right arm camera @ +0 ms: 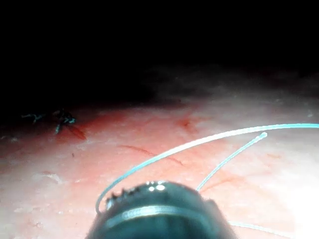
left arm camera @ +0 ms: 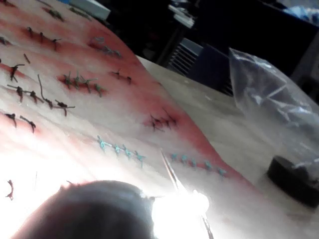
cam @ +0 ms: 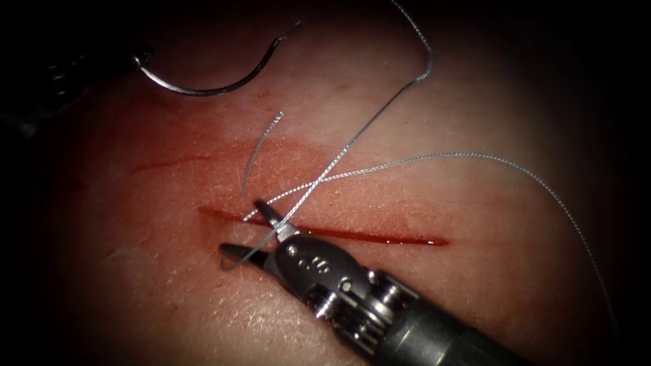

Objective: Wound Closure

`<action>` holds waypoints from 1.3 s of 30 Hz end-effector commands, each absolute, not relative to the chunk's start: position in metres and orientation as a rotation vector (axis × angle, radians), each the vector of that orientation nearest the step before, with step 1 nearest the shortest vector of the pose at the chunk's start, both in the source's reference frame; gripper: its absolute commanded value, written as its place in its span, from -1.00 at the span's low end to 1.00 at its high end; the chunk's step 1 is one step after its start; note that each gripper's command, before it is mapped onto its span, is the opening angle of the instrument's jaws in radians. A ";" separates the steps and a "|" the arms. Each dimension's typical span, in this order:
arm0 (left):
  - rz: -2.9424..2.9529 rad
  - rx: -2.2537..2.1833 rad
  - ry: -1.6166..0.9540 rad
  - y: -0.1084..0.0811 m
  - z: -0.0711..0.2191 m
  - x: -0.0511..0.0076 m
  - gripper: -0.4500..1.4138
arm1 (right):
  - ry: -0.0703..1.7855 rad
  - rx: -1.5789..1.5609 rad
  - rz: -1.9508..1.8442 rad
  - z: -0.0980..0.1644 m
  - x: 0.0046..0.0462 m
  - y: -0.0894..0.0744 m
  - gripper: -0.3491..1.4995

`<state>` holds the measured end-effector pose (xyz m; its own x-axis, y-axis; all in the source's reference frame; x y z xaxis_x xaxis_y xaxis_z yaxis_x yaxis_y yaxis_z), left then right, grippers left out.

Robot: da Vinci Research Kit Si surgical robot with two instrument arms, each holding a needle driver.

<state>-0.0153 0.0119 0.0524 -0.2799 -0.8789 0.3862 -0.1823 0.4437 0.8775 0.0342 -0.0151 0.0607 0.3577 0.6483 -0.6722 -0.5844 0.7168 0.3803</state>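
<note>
Lying needle [cam: 203, 85] well apart, right pincer [cam: 251, 234].

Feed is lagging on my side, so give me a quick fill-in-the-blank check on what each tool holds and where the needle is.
1. The right tool has its jaws ____ around the thread.
2. The curved needle is held at one end by the ____ tool.
3. The needle lies clear of the ____, above the cut.

Missing words: open; left; tissue
</note>
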 end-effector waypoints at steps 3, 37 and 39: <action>-0.902 0.914 -1.746 0.013 0.052 -0.0155 -1.00 | 0.912 0.075 0.781 0.059 0.0341 -0.014 0.34; -0.913 0.912 -1.744 0.013 0.051 -0.0154 -1.00 | 0.913 0.113 0.566 0.059 0.0342 -0.015 -1.00; -0.913 0.912 -1.744 0.013 0.051 -0.0154 -1.00 | 0.899 0.124 0.553 0.058 0.0333 -0.015 -1.00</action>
<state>-0.0151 0.0119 0.0522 -0.2824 -0.8801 0.3818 -0.1786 0.4392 0.8804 0.0321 -0.0161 0.0585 0.5101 0.5172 -0.6873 -0.3956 0.8506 0.3465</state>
